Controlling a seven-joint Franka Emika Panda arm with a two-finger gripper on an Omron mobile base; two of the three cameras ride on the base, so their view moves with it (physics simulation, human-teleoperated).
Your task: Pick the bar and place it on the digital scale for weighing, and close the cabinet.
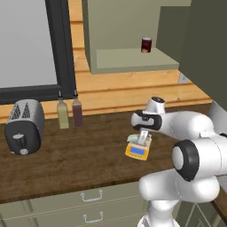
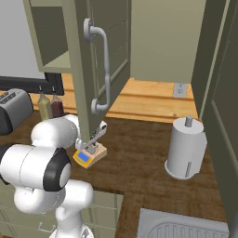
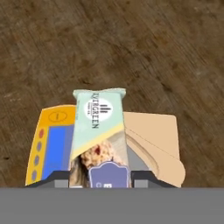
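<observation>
Pale bar over digital scale, lettering legible close-up.

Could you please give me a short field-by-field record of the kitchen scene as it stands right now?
surface: dark wooden counter
bar: pale green wrapped bar, lying over the small yellow-orange digital scale
claw: claw shut on the bar, directly above the scale
cabinet: sage-green wall cabinet door with silver bar handle, standing open
shelf: dark red cylindrical can inside the cabinet
nearby: grey toaster and two bottles at the wall
remaining: let go of the bar, close the cabinet
</observation>
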